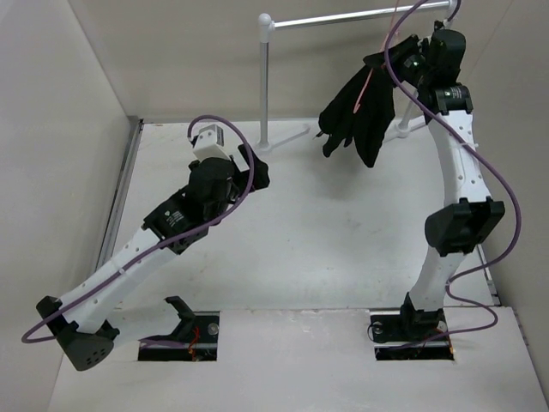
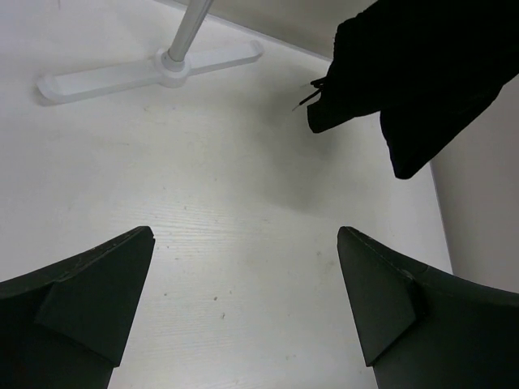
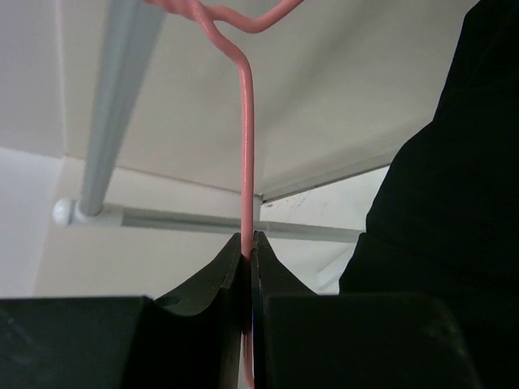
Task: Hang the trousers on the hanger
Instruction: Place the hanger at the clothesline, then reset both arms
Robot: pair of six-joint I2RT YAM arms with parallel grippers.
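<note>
The black trousers [image 1: 360,110] hang in a bundle over the pink hanger [image 1: 367,88], held in the air at the far right under the rail. My right gripper [image 1: 410,58] is shut on the hanger; in the right wrist view the pink wire [image 3: 246,146] runs up from between the closed fingers [image 3: 219,279], with the trousers [image 3: 446,194] dark at the right. My left gripper [image 1: 257,167] is open and empty, high over the table to the left of the trousers. In the left wrist view the trousers [image 2: 422,73] hang at the upper right.
The white-and-silver rail stand has a top bar [image 1: 360,17], a post [image 1: 265,86] and a flat foot [image 1: 283,137] at the table's back. The foot also shows in the left wrist view [image 2: 154,71]. Walls close in on the left and right.
</note>
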